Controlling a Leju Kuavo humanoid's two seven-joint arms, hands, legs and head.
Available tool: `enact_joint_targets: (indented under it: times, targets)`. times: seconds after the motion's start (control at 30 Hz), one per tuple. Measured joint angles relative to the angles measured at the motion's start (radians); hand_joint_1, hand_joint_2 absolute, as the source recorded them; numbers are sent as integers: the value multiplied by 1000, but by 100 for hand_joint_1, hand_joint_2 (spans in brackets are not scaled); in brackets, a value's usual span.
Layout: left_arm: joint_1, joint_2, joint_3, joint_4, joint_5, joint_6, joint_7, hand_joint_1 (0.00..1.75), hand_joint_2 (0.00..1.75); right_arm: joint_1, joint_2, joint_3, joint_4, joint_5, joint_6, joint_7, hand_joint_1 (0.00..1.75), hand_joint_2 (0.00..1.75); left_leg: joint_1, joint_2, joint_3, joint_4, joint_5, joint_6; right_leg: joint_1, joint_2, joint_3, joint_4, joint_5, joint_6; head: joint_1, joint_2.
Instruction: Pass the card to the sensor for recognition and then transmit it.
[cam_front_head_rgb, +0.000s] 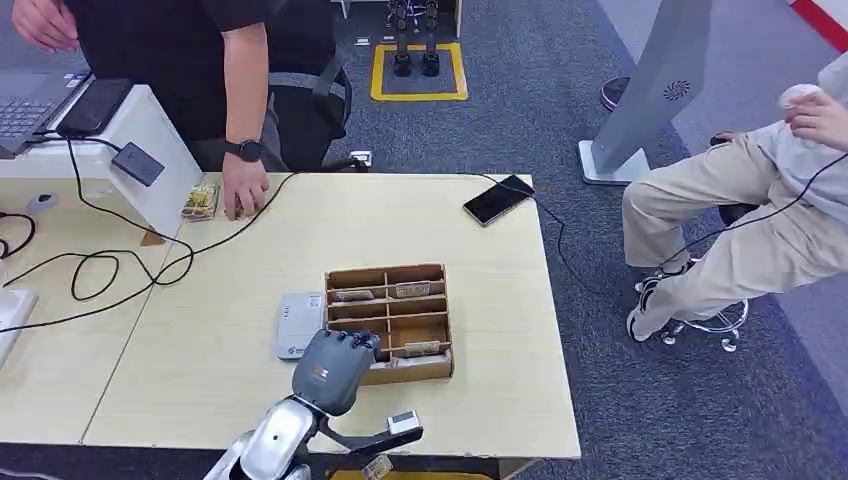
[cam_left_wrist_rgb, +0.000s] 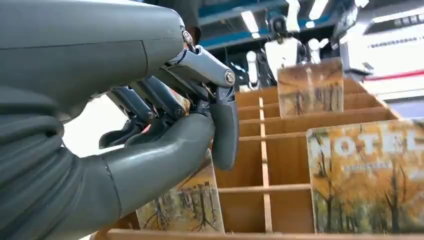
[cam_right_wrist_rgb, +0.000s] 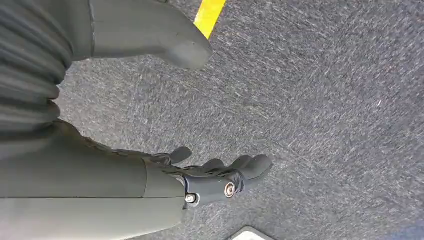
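A wooden divided box (cam_front_head_rgb: 433, 366) stands mid-table with cards upright in several compartments. My left hand (cam_front_head_rgb: 335, 368) reaches into its near left corner. In the left wrist view the thumb and fingers (cam_left_wrist_rgb: 224, 125) pinch the top of a card (cam_left_wrist_rgb: 187, 207) printed with autumn trees, which still stands in its compartment (cam_left_wrist_rgb: 280, 165). Two more cards (cam_left_wrist_rgb: 310, 87) (cam_left_wrist_rgb: 367, 180) stand further along the box. The white sensor (cam_front_head_rgb: 299, 325) lies flat just left of the box. My right hand (cam_right_wrist_rgb: 165, 180) hangs over grey carpet, fingers apart and holding nothing.
A person at the far left edge rests a hand (cam_front_head_rgb: 243, 190) on the table beside a small stack of cards (cam_front_head_rgb: 200, 200). A phone (cam_front_head_rgb: 498, 199) on a cable lies at the far right. Black cables (cam_front_head_rgb: 100, 270) loop over the left side. Another person sits on the right.
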Motion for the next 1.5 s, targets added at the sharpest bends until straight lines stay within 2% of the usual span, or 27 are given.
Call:
enact_joint_targets:
  times: [0.23, 0.4, 0.6, 0.63, 0.7, 0.8, 0.87, 0.93, 0.97, 1.07, 1.1, 1.13, 1.33, 1.43, 1.5]
  targets:
    - [36, -24, 33, -48, -20, 246, -39, 175, 175, 1, -4, 40, 7, -21, 0, 3, 0, 175, 0, 0, 0, 0, 0, 0, 0, 0, 0, 0, 0, 0, 0, 0]
    - [57, -36, 61, -77, -12, 328, -63, 175, 175, 1, -7, 59, 13, -28, 0, 0, 0, 175, 0, 0, 0, 0, 0, 0, 0, 0, 0, 0, 0, 0, 0, 0]
    - [67, -44, 79, -89, 5, 347, -79, 175, 175, 1, -8, 71, 16, -28, 0, 0, 0, 175, 0, 0, 0, 0, 0, 0, 0, 0, 0, 0, 0, 0, 0, 0]
    - [72, -48, 85, -98, 29, 353, -103, 175, 175, 1, -8, 71, 16, -28, 0, 0, 0, 175, 0, 0, 0, 0, 0, 0, 0, 0, 0, 0, 0, 0, 0, 0]
    - [83, -71, 108, -135, 125, 370, -214, 175, 175, 2, -9, 71, 16, -24, 0, 0, 0, 175, 0, 0, 0, 0, 0, 0, 0, 0, 0, 0, 0, 0, 0, 0]
    - [90, -131, 171, -216, 393, 376, -475, 175, 175, 1, -9, 68, 15, 2, 0, -6, 0, 175, 0, 0, 0, 0, 0, 0, 0, 0, 0, 0, 0, 0, 0, 0]
    - [81, -162, 201, -284, 566, 384, -598, 175, 175, 1, -9, 60, 15, 28, 0, -17, 0, 175, 0, 0, 0, 0, 0, 0, 0, 0, 0, 0, 0, 0, 0, 0]
    - [58, -175, 228, -346, 664, 385, -665, 175, 175, 1, -9, 50, 15, 47, 0, -27, 0, 175, 0, 0, 0, 0, 0, 0, 0, 0, 0, 0, 0, 0, 0, 0]
    - [39, -176, 238, -375, 695, 386, -676, 175, 175, 1, -9, 44, 15, 54, 0, -31, 0, 175, 0, -1, 0, 0, 0, 0, 0, 0, 0, 0, 0, 0, 0, 0]
    - [-12, -169, 263, -433, 714, 386, -633, 175, 175, 0, -9, 36, 16, 66, 0, -33, 0, 175, 0, 0, 0, 0, 0, 0, 0, -1, 0, 0, 0, 0, 0, 0]
    - [-20, -167, 271, -443, 717, 386, -617, 54, 175, 0, -9, 33, 16, 71, 0, -34, 0, 175, 0, 0, 0, 0, 0, 0, 0, 0, 0, 0, 0, 0, 0, 0]
    - [-21, -165, 279, -449, 725, 386, -610, 0, 175, 0, -9, 29, 16, 74, 0, -35, 0, 175, 0, 0, 1, 0, 0, 0, 0, 0, 0, 0, 0, 0, 0, 0]
    - [0, -169, 317, -451, 757, 386, -635, 0, 175, -3, -9, 4, 17, 83, 0, -35, 0, 175, 0, 0, 0, 0, 0, 0, 0, 0, 0, 0, 0, 0, 0, 0]
    - [23, -166, 318, -443, 722, 385, -587, 0, 175, -7, -9, -6, 18, 81, 0, -35, 0, 175, 0, 0, 0, 0, 0, 0, 0, 0, 0, 0, 0, 0, 0, 0]
    - [36, -164, 318, -435, 711, 385, -576, 0, 175, -7, -9, -8, 20, 81, 0, -35, 0, 175, 0, 0, 0, 0, 0, 0, 0, 0, 0, 0, 0, 0, 0, 0]
